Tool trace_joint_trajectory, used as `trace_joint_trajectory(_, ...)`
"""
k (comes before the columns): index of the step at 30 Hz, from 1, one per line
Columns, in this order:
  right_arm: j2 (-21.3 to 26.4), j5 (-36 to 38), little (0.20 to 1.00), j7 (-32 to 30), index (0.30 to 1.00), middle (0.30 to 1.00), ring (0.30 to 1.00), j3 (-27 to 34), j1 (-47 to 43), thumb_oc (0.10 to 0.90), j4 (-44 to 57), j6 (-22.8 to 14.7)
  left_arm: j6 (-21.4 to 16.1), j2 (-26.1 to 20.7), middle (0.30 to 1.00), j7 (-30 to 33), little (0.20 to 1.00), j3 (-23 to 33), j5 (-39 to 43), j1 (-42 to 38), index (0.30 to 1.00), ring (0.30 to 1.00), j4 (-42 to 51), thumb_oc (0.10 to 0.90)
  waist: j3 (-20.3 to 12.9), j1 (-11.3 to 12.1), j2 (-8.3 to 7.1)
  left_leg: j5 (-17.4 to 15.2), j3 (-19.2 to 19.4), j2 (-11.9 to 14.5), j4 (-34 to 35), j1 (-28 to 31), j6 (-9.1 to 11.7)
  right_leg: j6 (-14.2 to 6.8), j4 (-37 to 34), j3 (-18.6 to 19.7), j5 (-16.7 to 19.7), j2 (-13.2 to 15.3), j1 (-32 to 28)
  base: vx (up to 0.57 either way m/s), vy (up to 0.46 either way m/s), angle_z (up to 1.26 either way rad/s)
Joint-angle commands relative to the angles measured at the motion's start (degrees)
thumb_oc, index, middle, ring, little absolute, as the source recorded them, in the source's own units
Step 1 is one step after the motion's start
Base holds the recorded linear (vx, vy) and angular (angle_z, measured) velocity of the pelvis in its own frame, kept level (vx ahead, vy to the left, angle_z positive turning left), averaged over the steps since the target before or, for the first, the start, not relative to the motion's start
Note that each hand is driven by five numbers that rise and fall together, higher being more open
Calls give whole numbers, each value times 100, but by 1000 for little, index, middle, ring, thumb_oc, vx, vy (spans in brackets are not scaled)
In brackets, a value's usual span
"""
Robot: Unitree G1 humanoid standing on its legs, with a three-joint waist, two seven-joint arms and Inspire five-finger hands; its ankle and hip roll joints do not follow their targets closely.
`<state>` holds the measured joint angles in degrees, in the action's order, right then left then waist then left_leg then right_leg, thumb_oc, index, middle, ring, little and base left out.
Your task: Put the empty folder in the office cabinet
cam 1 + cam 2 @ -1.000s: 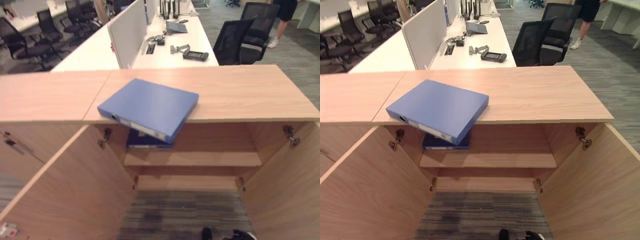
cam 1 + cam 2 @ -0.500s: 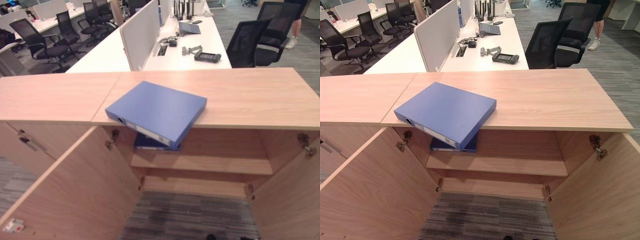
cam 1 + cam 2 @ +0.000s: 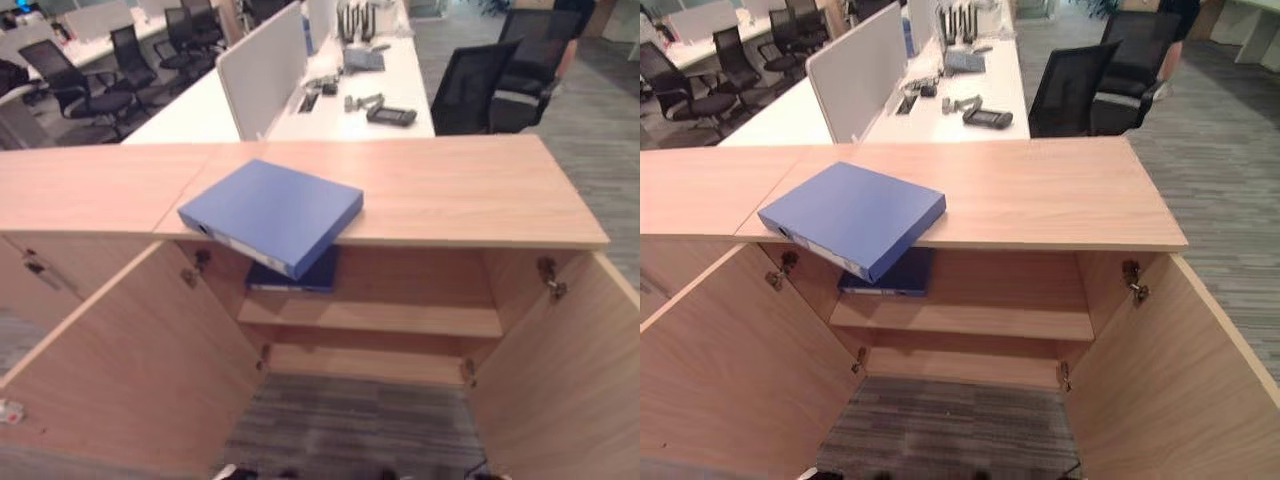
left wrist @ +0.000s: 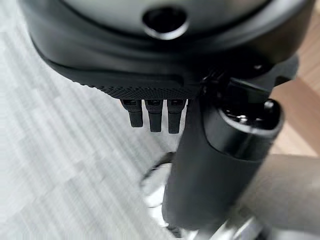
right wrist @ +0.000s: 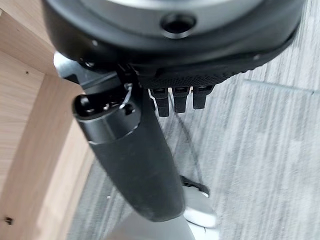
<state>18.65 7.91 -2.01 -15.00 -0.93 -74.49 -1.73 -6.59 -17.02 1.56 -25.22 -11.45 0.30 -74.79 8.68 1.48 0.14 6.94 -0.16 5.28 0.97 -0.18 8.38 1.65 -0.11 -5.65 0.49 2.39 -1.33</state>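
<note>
A blue folder (image 3: 270,215) lies flat on the wooden cabinet top (image 3: 450,190), turned at an angle, with one corner hanging over the front edge. Below it, a second blue folder (image 3: 300,278) lies on the upper shelf (image 3: 400,318) inside the open cabinet. My left hand (image 4: 150,50) hangs low over the grey carpet with its fingers (image 4: 152,117) straight and holding nothing. My right hand (image 5: 165,45) hangs beside a wooden door panel, its fingers (image 5: 177,100) also straight and empty. Both hands are well away from the folder.
Both cabinet doors stand open, the left door (image 3: 120,370) and the right door (image 3: 560,390) flanking the opening. Behind the cabinet are a white desk (image 3: 330,100) with a divider, black office chairs (image 3: 490,80) and a person (image 3: 1175,40) at the far right.
The camera has shifted, so the whole picture sits a little further left. The folder and the cabinet have not moved.
</note>
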Motion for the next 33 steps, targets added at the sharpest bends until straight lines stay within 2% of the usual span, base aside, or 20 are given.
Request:
trace_joint_trajectory(1,-36,-60,900,-28,900,900,900,-189,-163,800,192,-213,-161,-15,900,-50,900,54,20,-129,900,900,148,800,73,32,-16,-201,-87,-36,-326,12,-119,-664,-488,60,-50,230,-821,87,23,-31)
trace_joint_trajectory(5,-151,-179,900,-23,900,900,900,-315,-99,800,253,-223,-156,-38,900,-30,900,105,48,-74,900,900,176,800,-58,41,9,-177,19,2,133,434,-181,-690,-475,60,-46,201,-887,95,28,-8)
trace_joint_trajectory(11,-199,-293,900,-26,900,900,900,-319,-3,800,165,-186,-191,-59,900,-4,900,109,115,-112,900,900,308,800,-165,8,15,-226,93,-31,403,706,-248,-760,-454,46,-67,233,-931,49,50,-8)
trace_joint_trajectory(17,-212,-305,900,-42,900,900,900,-268,91,800,68,-152,-265,-92,900,77,900,103,130,-149,900,900,435,800,-247,-22,8,-326,140,-84,403,751,-290,-831,-489,56,-28,297,-948,26,68,-4)
trace_joint_trajectory(22,-205,-222,900,-107,900,900,900,-150,147,800,25,-180,-438,-366,900,353,900,390,368,-274,900,900,888,800,-321,11,-24,-395,130,-137,403,764,-318,-902,-489,70,-1,370,-914,12,62,2)
trace_joint_trajectory(23,-293,-258,900,-180,900,900,900,-184,133,800,29,-131,-148,-179,900,872,900,156,318,-1199,900,900,2252,800,-354,-56,-66,-433,157,-155,403,785,-339,-931,-489,80,4,390,-931,30,54,9)
trace_joint_trajectory(24,-323,-236,900,-253,900,900,900,-148,199,800,98,-138,-449,-483,900,1020,900,607,568,-909,900,900,2812,800,-351,3,-87,-477,130,-167,403,825,-348,-939,-489,49,-19,416,-969,0,64,9)
trace_joint_trajectory(25,-297,-279,900,-263,900,900,900,-67,221,800,202,-215,-484,-740,900,1201,900,985,689,-637,900,900,3343,800,-345,75,-103,-448,93,-181,403,792,-356,-949,-489,40,16,431,-950,1,27,5)
trace_joint_trajectory(26,-300,-279,900,-264,900,900,900,-76,229,800,203,-215,-473,-747,900,1196,900,992,689,-616,900,900,3362,800,-341,65,-109,-478,90,-183,403,822,-355,-952,-489,34,-15,434,-982,-24,27,-8)
trace_joint_trajectory(27,-304,-304,900,-264,900,900,900,7,263,800,268,-227,-462,-963,900,1256,900,1284,617,-443,900,900,4159,800,-330,110,-130,-486,69,-191,403,820,-357,-961,-489,1,-7,451,-993,0,0,0)
trace_joint_trajectory(28,-349,-318,900,-270,900,900,900,56,306,800,306,-227,-459,-1164,900,1351,900,1537,416,-308,900,900,4809,800,-325,164,-150,-492,49,-198,403,814,-360,-968,-489,-18,-7,460,-1004,-29,16,7)
trace_joint_trajectory(29,-431,-375,900,-313,900,900,900,92,354,800,364,-255,-557,-1367,900,1786,900,1788,-230,-246,900,900,5539,800,-320,252,-206,-513,10,-205,403,816,-361,-987,-489,-36,-11,484,-1017,-22,12,15)
trace_joint_trajectory(31,-457,-389,900,-319,900,900,900,62,359,800,371,-265,-579,-1372,900,2022,900,1858,-420,-272,900,900,5693,800,-326,267,-227,-530,9,-211,403,826,-359,-996,-489,-31,-20,490,-1019,-6,7,7)
trace_joint_trajectory(32,-478,-380,900,-333,900,900,900,-20,403,800,396,-284,-582,-1464,900,2404,900,1968,-731,-407,900,900,6063,800,-346,288,-259,-563,14,-212,403,838,-361,-1005,-489,-25,-27,497,-1011,3,7,4)
trace_joint_trajectory(33,-491,-367,900,-331,900,900,900,-41,410,800,404,-285,-572,-1534,900,2507,900,2039,-877,-444,900,900,6268,800,-357,297,-268,-578,19,-212,403,844,-363,-1013,-489,-23,-28,499,-1007,0,0,0)
